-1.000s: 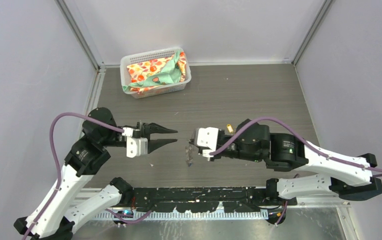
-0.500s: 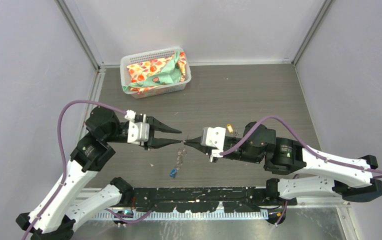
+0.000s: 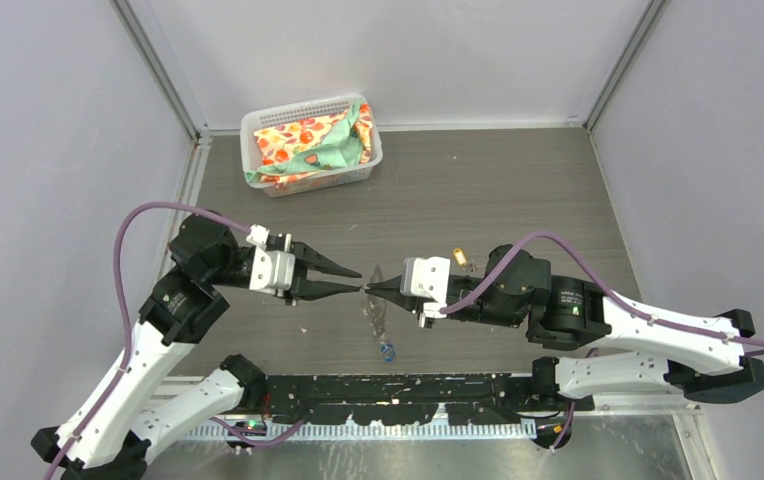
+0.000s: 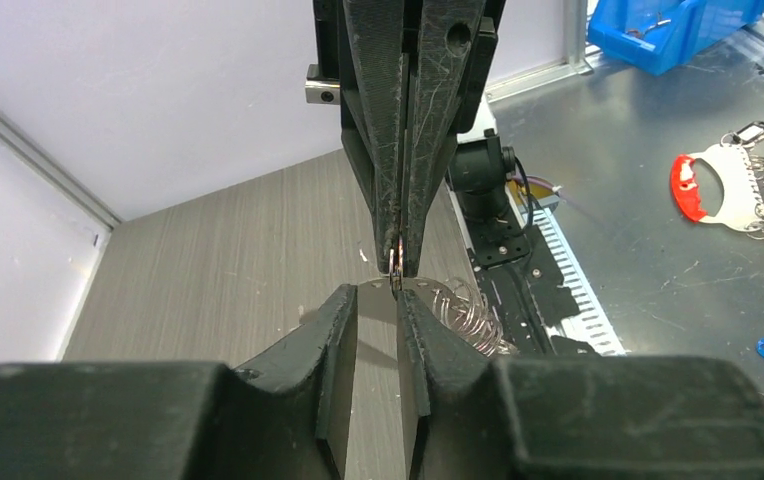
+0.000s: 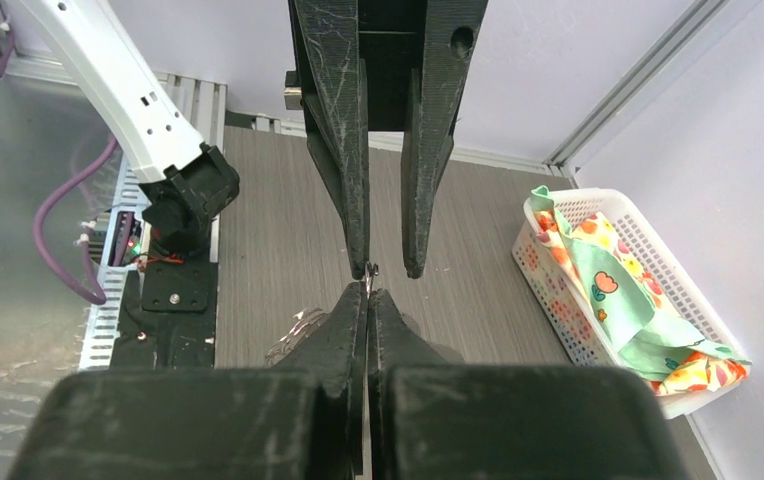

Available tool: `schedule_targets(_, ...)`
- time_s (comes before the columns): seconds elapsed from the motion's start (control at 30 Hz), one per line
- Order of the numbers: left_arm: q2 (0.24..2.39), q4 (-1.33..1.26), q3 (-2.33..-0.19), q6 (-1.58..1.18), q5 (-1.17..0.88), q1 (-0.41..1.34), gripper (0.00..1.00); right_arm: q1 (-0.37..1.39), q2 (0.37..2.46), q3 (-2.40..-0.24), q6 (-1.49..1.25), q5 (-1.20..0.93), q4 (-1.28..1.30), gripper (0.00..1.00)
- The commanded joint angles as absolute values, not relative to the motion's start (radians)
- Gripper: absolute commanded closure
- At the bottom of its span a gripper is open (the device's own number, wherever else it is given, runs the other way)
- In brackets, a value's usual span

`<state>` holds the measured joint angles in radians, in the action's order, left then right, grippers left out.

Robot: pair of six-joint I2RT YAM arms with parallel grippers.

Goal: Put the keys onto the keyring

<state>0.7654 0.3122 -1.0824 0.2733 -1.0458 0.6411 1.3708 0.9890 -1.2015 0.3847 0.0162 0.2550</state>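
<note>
while the right gripper [image 3: 369,291] stays pressed shut, pinching the top of the keyring [image 3: 373,312], the left gripper [image 3: 358,281] meets it tip to tip, its jaws narrowly spread and closer together than half a second ago. the keyring hangs below the tips between the arms, its long axis running from them toward the near edge. the blue key [image 3: 388,350] dangles at its lower end, swung rightward from where it hung before.
</note>
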Motion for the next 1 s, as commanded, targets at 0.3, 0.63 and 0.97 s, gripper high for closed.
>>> schedule_targets(0.3, 0.764, 0.423, -1.105, 0.362, -1.143, 0.647, 0.73, 1.373, 1.015, -1.246, 0.378, -0.022, 0.177, 0.99)
schedule_targets(0.63, 0.756, 0.385, -1.092, 0.373, -1.053, 0.646, 0.9, 1.372, 1.014, -1.247, 0.368, -0.033, 0.175, 0.99)
schedule_targets(0.97, 0.733, 0.293, -1.054, 0.446, -0.98, 0.646, 1.0, 1.372, 1.029, -1.298, 0.337, -0.083, 0.247, 0.71)
